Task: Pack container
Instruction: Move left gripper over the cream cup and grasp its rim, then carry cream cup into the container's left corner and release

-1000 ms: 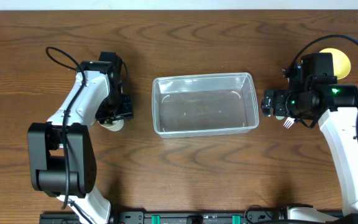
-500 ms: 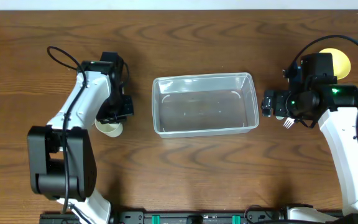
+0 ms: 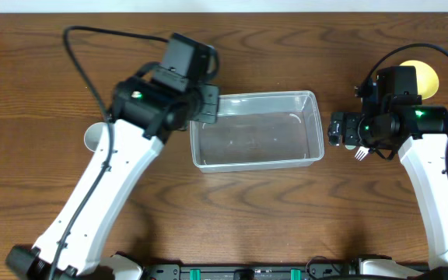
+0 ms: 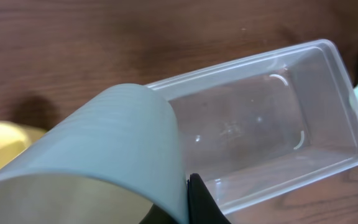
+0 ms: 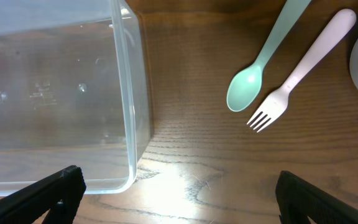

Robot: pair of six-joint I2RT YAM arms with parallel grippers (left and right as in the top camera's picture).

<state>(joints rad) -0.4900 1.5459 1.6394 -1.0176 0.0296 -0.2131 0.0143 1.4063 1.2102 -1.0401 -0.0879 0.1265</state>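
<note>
The container (image 3: 257, 130) is a clear rectangular tub in the middle of the table, with nothing in it; it also shows in the left wrist view (image 4: 278, 118) and the right wrist view (image 5: 61, 93). My left gripper (image 3: 207, 105) hangs over the container's left end. In the left wrist view it (image 4: 190, 205) is shut on a pale blue-green cup (image 4: 104, 143), held tilted above the tub's near end. The cup is hidden under the arm in the overhead view. My right gripper (image 3: 337, 130) is open and holds nothing, just right of the container (image 5: 179, 193).
A mint spoon (image 5: 253, 81) and a pink fork (image 5: 297, 74) lie right of the container. A yellow bowl (image 3: 426, 75) sits at the far right. A pale round cup or bowl (image 3: 93, 136) stands at the left, partly under my left arm. A yellow object (image 4: 5, 146) shows beside the held cup.
My left arm has lifted from the table at the left and swung right, over the container's left end. The cup that stood by the gripper left the table. The right arm is unmoved.
</note>
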